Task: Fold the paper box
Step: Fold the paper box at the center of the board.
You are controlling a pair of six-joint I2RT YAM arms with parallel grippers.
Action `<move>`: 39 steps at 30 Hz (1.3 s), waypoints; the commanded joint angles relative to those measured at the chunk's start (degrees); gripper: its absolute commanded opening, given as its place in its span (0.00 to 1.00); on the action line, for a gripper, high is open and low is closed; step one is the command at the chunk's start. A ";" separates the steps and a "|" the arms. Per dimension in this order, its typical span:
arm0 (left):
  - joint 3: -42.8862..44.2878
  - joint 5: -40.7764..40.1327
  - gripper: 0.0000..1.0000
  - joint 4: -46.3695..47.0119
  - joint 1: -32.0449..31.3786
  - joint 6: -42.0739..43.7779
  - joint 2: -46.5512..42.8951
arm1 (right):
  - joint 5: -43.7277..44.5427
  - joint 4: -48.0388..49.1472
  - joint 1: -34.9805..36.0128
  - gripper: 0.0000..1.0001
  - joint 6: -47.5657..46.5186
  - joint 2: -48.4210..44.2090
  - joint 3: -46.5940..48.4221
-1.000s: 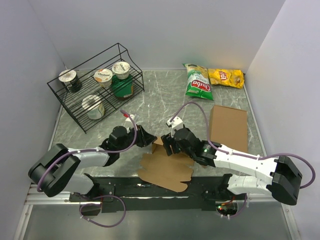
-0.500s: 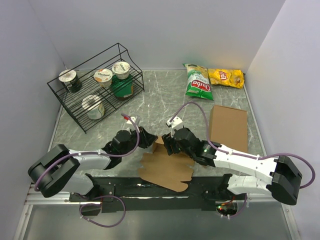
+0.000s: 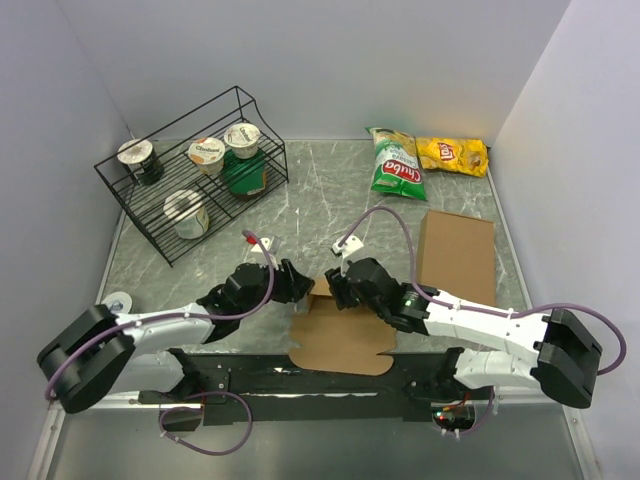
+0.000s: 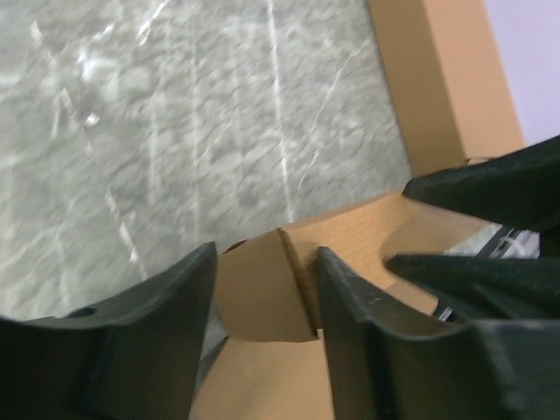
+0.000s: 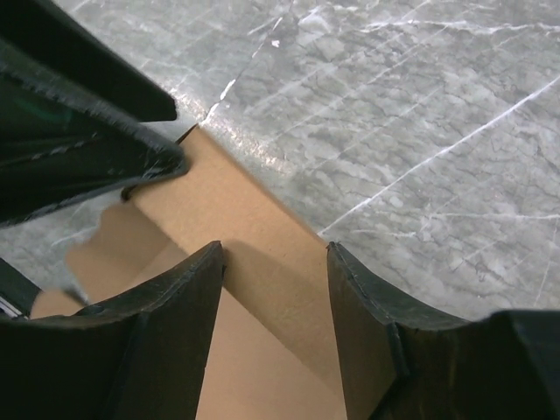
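**A:** Two grippers at the paper box (image 3: 340, 340). What's yr view?

**B:** Box lies mostly flat at the table's (image 3: 330, 200) near edge, w/ its far flap standing up. Yr left gripper (image 4: 265, 262) is part-open, jaws either side of that flap's end tab. Right gripper (image 5: 276, 254), just beside it, is part-open astride the flap. Can't tell if either pinches.

**A:** Beyond the box?

**B:** Plain cardboard slab (image 3: 457, 255) far-right of it, chip bags (image 3: 397, 165) further back, and a wire rack (image 3: 190, 190) w/ cups (image 3: 207, 150) far-left.

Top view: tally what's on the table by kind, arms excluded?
paper box: 1
cardboard slab: 1
chip bags: 2
wire rack: 1
lidded cups in the rack: 4
dark green container in the rack: 1
white-topped round tub at the left edge: 1
Total: 11
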 commanded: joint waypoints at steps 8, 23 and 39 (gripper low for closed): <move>-0.56 4.93 0.56 -16.05 3.49 -0.55 -5.46 | 1.00 0.30 -0.10 0.57 1.09 2.14 -1.00; -2.14 7.34 0.72 -12.08 4.72 -1.97 -3.87 | 2.41 0.04 0.69 0.57 1.79 2.05 -1.18; -8.22 -1.72 0.94 -12.51 -3.61 10.60 -17.62 | 9.00 -6.02 0.78 0.57 8.73 3.72 5.32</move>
